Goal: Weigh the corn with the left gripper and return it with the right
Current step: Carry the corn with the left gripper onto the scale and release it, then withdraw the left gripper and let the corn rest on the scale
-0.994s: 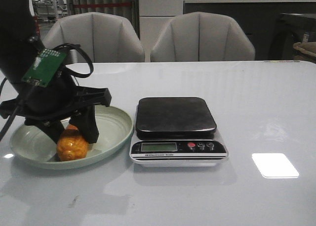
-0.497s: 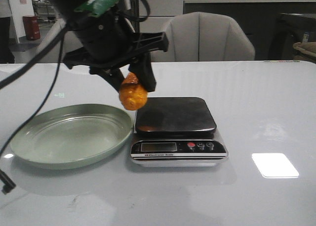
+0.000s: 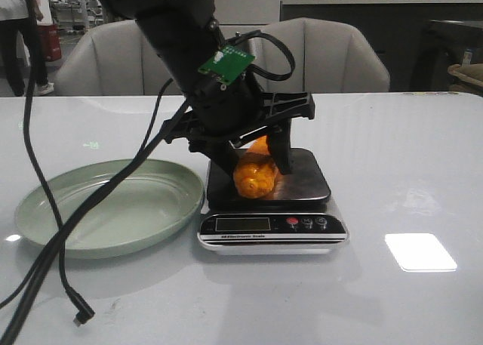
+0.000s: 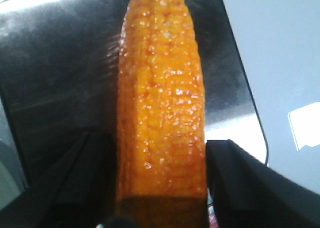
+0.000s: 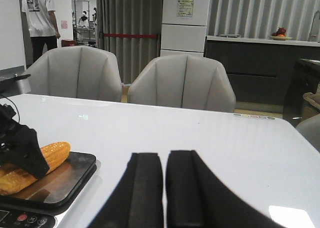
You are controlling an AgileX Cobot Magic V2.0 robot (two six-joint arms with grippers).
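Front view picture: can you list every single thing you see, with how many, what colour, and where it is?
corn: one, orange-yellow, on the scale's dark platform, lying between the left tool's fingers.
scale: one, dark platform with a white base, middle of the table.
plate: one, pale green, nothing in it, on the table just left of the scale.
table: one, glossy white, under everything.
chairs: two, light grey, behind the table.
person: one, white shirt and dark trousers, far back on the left.
cable: black, trailing over the plate and the table's left side.
left tool: one, black with a green circuit board, opening around the corn over the scale.
right tool: one, black, fingers together, seen only in the right wrist view, above the table right of the scale.
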